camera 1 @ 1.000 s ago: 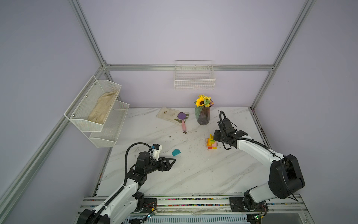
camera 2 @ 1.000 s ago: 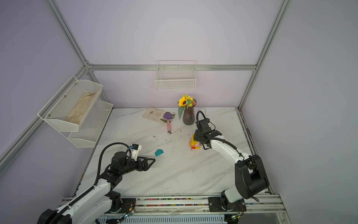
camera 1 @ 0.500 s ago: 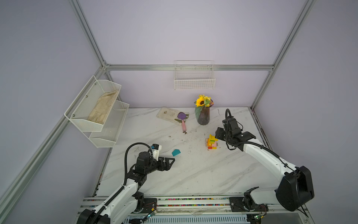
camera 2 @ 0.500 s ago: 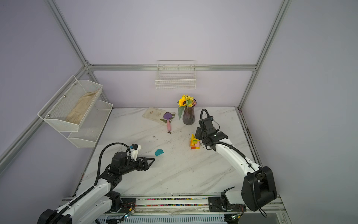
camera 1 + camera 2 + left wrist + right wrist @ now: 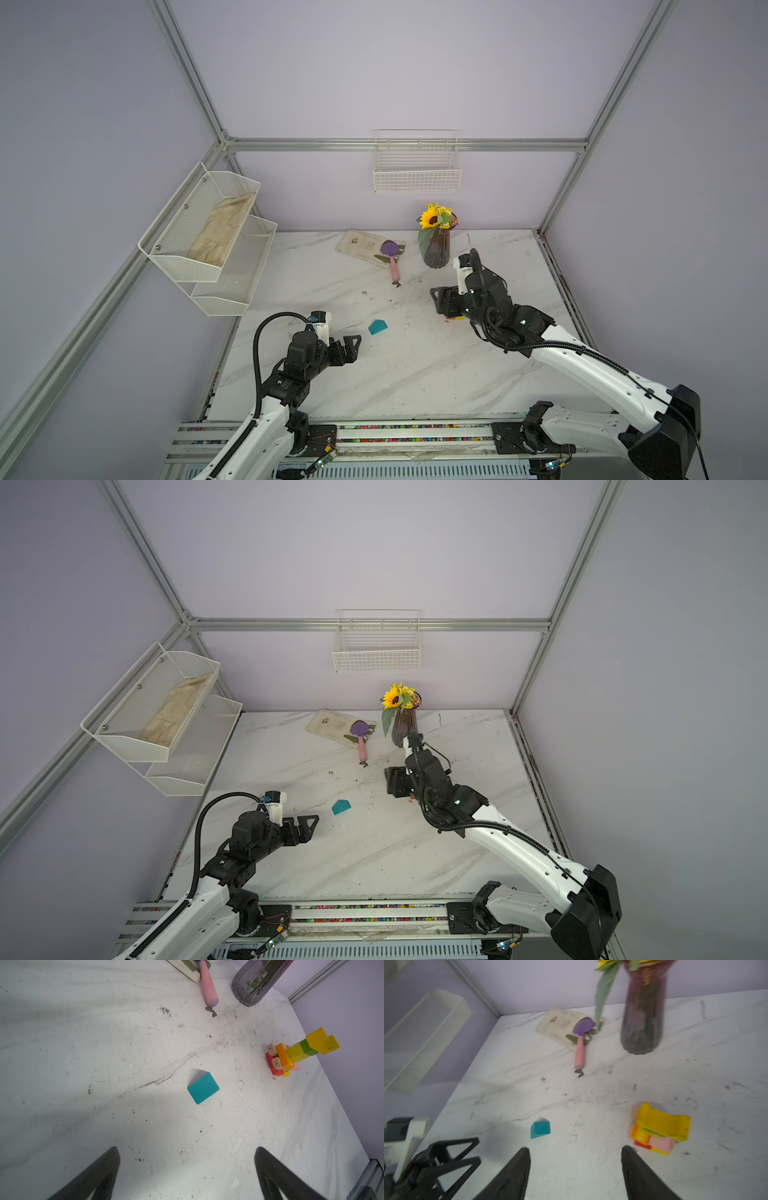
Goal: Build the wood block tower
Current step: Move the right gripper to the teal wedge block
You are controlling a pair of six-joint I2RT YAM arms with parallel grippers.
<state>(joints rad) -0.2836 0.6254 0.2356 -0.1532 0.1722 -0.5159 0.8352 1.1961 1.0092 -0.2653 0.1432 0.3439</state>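
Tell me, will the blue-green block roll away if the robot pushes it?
Probably not. The teal block has flat faces and sharp edges and rests on the table, so a push would likely slide it. It looks solid and stiff, and probably light. Its smooth paint and sloped end might slip when pinched.

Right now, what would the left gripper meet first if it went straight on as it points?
Probably the teal block, lying on the table straight ahead of the left gripper, jaws open; height is hard to judge.
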